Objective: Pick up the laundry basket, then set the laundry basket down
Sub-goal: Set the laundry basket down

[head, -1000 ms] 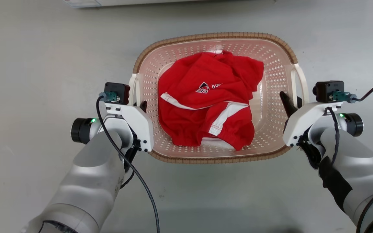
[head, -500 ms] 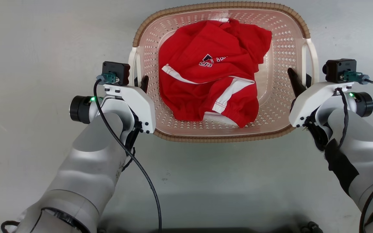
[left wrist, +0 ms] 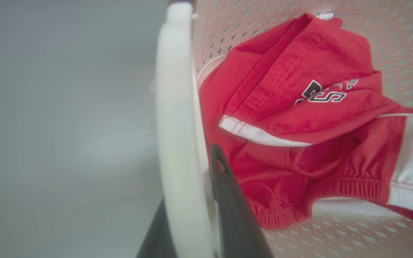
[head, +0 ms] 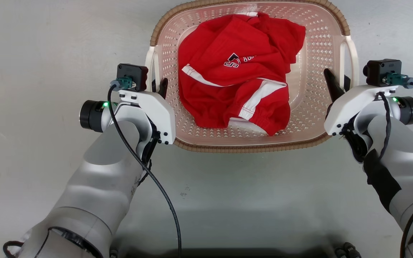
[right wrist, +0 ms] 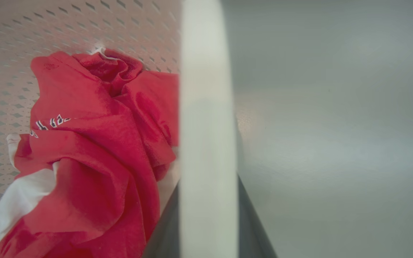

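Holds the laundry basket (head: 246, 147) by both white handles, at 12 o'clock of the head view, above grey floor (head: 48, 53). Clamps the left gripper (head: 158, 83) narrowly on the left handle (head: 149, 66), at 9 o'clock of the basket, with one dark finger inside against the perforated wall and the other outside. Shows that handle, in the left wrist view, as a pale bar squeezed between the two fingers, the inner fingertip plain and the outer one mostly hidden behind the bar. Clamps the right gripper (head: 336, 77) the same way on the right handle (head: 353, 57), at 3 o'clock of the basket. Hides both right fingertips, in the right wrist view, behind the blurred white handle; leaves just the dark finger bases on either side of it at 6 o'clock. Carries a crumpled red garment (head: 235, 71) with white stripes in the basket's middle; folds away part of its black-and-white lettering, so unreadable. Cuts off part of the basket's far rim at the head view's top edge. Cannot tell whether the basket's base touches the floor or hangs above it, the underside being hidden.
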Robot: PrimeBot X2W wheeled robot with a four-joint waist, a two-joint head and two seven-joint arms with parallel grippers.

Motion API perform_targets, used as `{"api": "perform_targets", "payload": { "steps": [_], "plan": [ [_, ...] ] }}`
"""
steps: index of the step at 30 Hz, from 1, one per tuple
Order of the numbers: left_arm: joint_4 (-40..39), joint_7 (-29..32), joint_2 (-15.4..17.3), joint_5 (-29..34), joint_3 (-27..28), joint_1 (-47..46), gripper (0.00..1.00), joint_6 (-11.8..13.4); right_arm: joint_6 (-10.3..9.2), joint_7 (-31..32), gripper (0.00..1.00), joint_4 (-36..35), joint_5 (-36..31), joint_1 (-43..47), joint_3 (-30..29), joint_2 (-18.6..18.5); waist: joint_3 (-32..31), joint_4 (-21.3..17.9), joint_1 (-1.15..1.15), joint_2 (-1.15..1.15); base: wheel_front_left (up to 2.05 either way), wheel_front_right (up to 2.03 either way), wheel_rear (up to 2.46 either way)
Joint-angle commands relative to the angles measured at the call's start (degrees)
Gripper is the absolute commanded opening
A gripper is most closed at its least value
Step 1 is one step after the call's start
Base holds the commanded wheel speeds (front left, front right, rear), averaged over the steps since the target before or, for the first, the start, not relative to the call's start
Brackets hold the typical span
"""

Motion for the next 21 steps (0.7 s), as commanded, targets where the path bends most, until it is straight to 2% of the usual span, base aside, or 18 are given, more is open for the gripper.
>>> {"api": "perform_targets", "payload": {
  "steps": [1, 8, 9, 10, 14, 21],
  "plan": [
    [2.0, -0.6, 7.1, 0.8, 0.8, -0.3, 0.00, 1.1, -1.00, -0.8, 0.00, 1.7, -1.2, 2.8, -0.5, -5.7, 0.1, 0.0, 0.00, 0.00, 0.00, 0.00, 0.00],
    [2.0, -0.9, 6.7, 0.2, 0.8, -0.4, 0.00, 0.6, -1.00, -0.8, 0.00, 0.8, -2.2, 3.4, -2.2, -5.7, 0.3, 0.2, 0.00, 0.00, 0.00, 0.00, 0.00],
    [2.0, -1.4, 6.4, -0.3, 1.3, -0.4, 0.16, 0.4, -1.00, -0.8, 0.22, 0.1, -2.2, 3.6, -2.3, -5.7, 0.4, 0.3, 0.00, 0.00, 0.00, 0.00, 0.00],
    [2.0, -2.0, 6.2, -0.6, 1.4, -0.4, 1.00, -0.4, -1.00, -0.8, 1.00, -1.0, -2.5, 3.8, -2.1, -5.7, 0.5, 0.3, 0.00, 0.00, 0.00, 0.00, 0.00],
    [1.9, -3.3, 5.6, -0.9, 1.0, -0.3, 1.00, -3.0, -1.00, -0.8, 1.00, -4.3, -2.9, 4.8, -1.5, -5.7, 0.8, 0.4, 0.00, 0.00, 0.00, 0.00, 0.00],
    [1.9, -5.2, 5.4, -1.0, 0.3, -0.3, 1.00, -4.6, -1.00, -0.8, 1.00, -6.7, -3.6, 5.1, -1.3, -5.7, 1.3, 0.5, 0.00, 0.00, 0.00, 0.00, 0.00]
  ]
}}
